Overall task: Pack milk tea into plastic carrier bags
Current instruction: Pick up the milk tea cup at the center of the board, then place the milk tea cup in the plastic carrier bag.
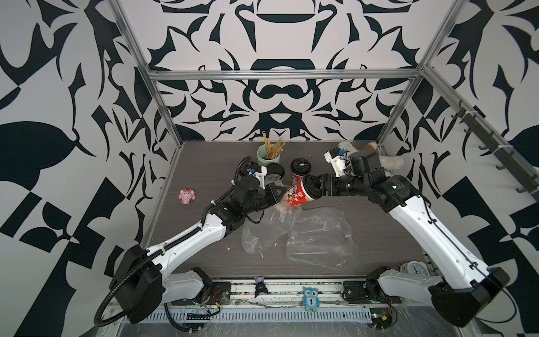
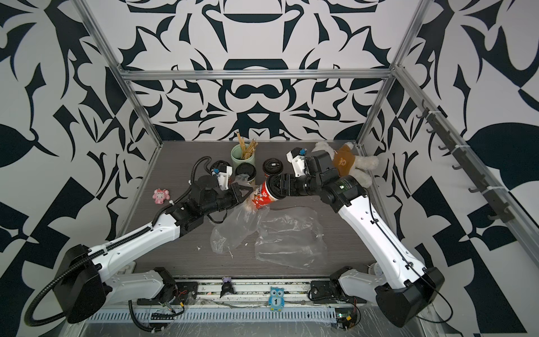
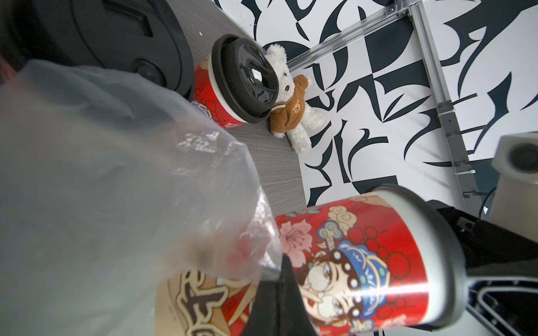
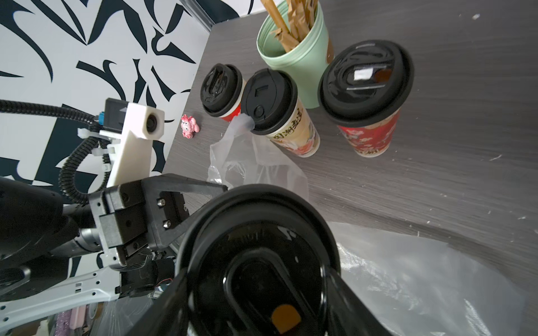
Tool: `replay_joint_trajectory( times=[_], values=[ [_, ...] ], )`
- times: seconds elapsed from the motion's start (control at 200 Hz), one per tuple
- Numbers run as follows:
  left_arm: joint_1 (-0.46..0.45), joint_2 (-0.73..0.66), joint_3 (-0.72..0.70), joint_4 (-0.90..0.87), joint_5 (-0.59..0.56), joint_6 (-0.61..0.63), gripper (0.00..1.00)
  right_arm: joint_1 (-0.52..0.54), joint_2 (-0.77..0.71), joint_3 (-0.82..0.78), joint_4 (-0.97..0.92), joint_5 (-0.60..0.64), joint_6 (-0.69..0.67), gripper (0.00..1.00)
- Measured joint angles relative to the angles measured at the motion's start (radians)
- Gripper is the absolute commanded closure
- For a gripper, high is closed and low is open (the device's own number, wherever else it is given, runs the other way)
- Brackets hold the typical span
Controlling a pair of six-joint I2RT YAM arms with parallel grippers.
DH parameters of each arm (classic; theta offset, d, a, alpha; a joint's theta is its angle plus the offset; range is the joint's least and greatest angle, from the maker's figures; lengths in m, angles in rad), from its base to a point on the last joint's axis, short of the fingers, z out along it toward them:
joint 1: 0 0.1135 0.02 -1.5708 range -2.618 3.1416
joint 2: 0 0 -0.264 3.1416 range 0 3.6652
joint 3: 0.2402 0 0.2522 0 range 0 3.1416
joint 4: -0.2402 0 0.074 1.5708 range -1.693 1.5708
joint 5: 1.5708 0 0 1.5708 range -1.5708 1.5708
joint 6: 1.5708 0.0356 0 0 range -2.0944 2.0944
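My right gripper (image 1: pixel 309 189) is shut on the black lid end of a red milk tea cup (image 1: pixel 296 194), which it holds tilted almost flat above the table. From the wrist, the lid (image 4: pixel 262 261) sits between the fingers (image 4: pixel 163 305). My left gripper (image 1: pixel 281 191) is shut on the raised edge of a clear plastic carrier bag (image 1: pixel 267 224). That film (image 3: pixel 116 189) drapes over the cup's (image 3: pixel 364 261) bottom end. A second bag (image 1: pixel 320 236) lies flat at the front right. Three more lidded cups (image 4: pixel 221 90) (image 4: pixel 273 101) (image 4: pixel 364 87) stand at the back.
A mint-green cup of sticks (image 1: pixel 268 154) stands behind the cups. A teddy bear (image 2: pixel 347 163) lies in the back right corner behind my right arm. A small pink toy (image 1: pixel 186 196) sits at the left edge. An owl tag (image 1: pixel 310 300) is on the front rail.
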Motion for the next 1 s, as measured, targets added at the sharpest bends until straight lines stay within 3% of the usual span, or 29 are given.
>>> replay_joint_trajectory(
  times=[0.3, 1.0],
  values=[
    [-0.009, 0.0, -0.037, 0.1, -0.042, -0.017, 1.0, 0.017, -0.022, -0.088, 0.088, -0.069, 0.082, 1.0],
    [-0.038, 0.002, -0.095, 0.226, -0.101, -0.008, 1.0, 0.021, -0.042, -0.082, 0.003, -0.171, 0.093, 1.0]
  ],
)
